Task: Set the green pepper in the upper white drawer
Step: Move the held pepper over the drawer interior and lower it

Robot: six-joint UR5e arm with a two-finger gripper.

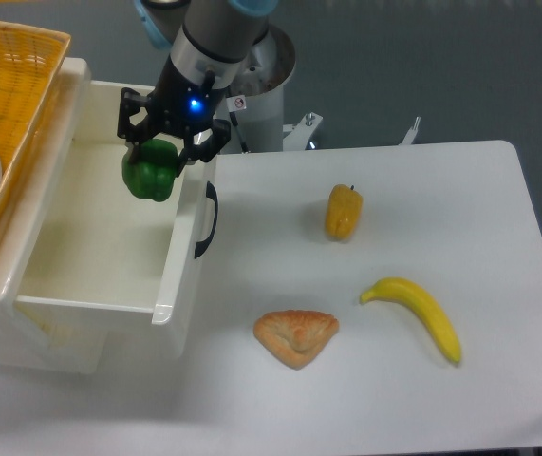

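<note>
The green pepper point(151, 175) is glossy dark green and hangs in the air over the right part of the upper white drawer point(100, 237), just inside its front panel. My gripper point(157, 152) is shut on the green pepper from above, its black fingers clasping the pepper's top. The drawer is pulled out and its white inside looks bare. Its curved black handle point(206, 220) faces the table.
A yellow woven basket point(9, 104) sits on the cabinet top at the left, with a bowl of small fruit at its edge. On the white table lie a yellow-orange pepper point(344, 211), a banana point(418, 313) and a croissant point(295, 336).
</note>
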